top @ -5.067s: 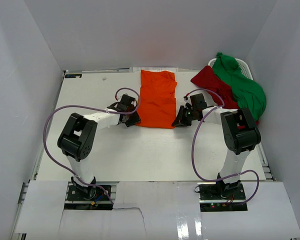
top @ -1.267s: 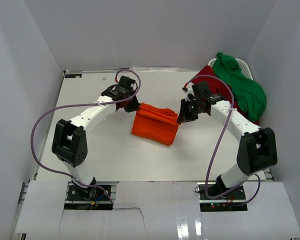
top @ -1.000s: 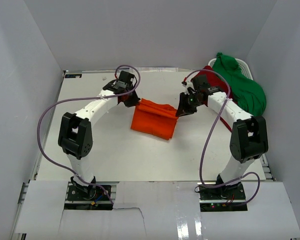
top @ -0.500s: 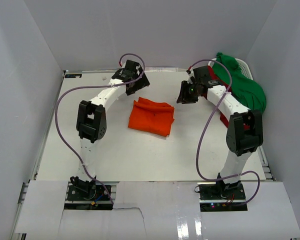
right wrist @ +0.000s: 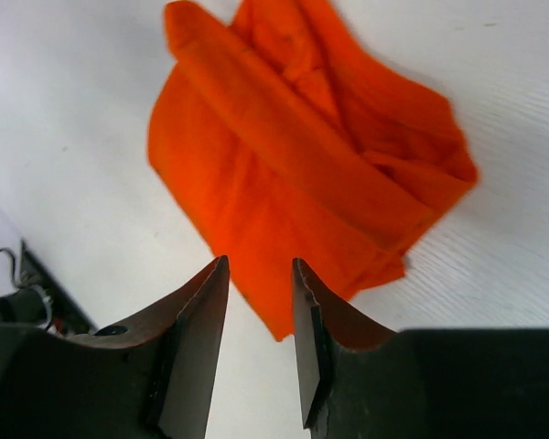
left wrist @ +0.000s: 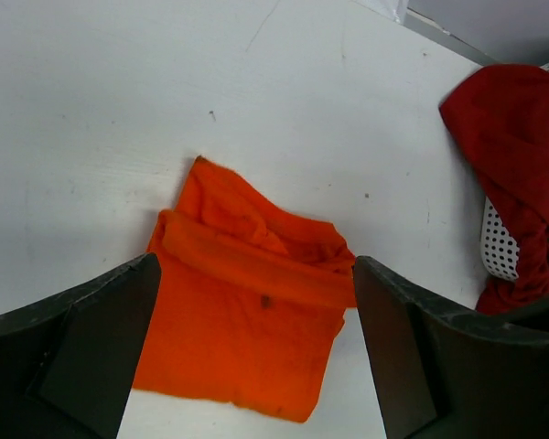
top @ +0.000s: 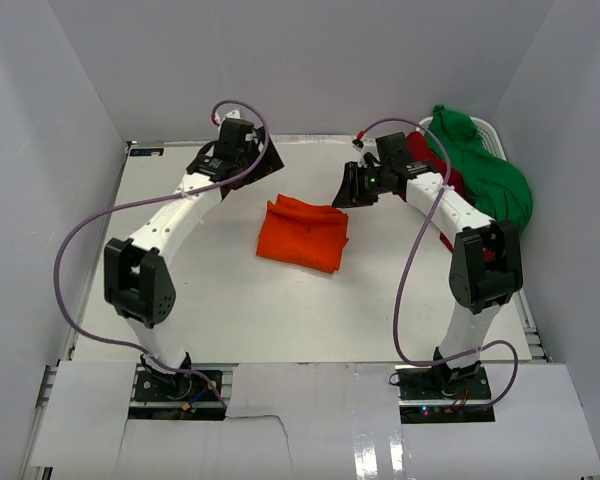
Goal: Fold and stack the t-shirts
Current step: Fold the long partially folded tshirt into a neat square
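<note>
Left hand wide open, empty; right hand narrowly open, empty. Folded bright orange cotton t-shirt lies on white bench, clear of both.

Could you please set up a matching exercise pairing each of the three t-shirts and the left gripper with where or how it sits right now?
Things:
1. orange t-shirt
2. dark red t-shirt
3. green t-shirt
4. left gripper

States:
a. wide open, holding nothing, above the table
b. folded, lying flat mid-table
c. heaped on top of the white basket by the right wall
d. crumpled, hanging over the basket's left edge

Pairs: 1-b, 2-d, 3-c, 4-a
</note>
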You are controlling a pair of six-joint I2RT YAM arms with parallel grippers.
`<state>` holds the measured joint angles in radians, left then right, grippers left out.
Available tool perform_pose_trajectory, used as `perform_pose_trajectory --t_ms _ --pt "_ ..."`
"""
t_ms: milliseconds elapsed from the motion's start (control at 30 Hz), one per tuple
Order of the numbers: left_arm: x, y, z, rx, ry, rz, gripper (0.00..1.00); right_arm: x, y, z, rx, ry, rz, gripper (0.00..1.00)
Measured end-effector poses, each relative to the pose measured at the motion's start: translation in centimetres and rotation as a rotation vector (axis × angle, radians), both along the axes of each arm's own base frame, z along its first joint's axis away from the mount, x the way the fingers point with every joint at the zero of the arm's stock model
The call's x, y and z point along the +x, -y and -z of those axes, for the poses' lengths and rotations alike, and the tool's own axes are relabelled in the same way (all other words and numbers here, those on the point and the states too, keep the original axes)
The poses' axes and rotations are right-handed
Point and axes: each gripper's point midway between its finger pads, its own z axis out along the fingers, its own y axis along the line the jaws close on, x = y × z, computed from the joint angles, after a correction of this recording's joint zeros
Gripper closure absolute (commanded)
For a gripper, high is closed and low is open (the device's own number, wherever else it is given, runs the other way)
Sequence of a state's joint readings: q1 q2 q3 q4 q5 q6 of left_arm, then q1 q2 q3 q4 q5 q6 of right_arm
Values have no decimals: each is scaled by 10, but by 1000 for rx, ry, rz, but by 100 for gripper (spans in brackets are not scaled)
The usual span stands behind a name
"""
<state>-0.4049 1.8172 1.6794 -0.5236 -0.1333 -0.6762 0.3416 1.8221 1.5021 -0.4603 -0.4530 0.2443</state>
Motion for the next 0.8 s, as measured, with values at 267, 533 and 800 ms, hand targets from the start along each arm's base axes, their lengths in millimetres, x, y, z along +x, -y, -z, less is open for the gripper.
perform_pose_trajectory --t_ms 267,533,800 --pt "-100 -23 15 -84 -36 68 100 -21 -64 29 168 -121 -161 92" --pt "-139 3 101 -186 -165 232 100 -36 -109 55 231 -193 -220 92" --pt "-125 35 101 -313 -16 372 100 -41 -136 74 237 -189 -223 92"
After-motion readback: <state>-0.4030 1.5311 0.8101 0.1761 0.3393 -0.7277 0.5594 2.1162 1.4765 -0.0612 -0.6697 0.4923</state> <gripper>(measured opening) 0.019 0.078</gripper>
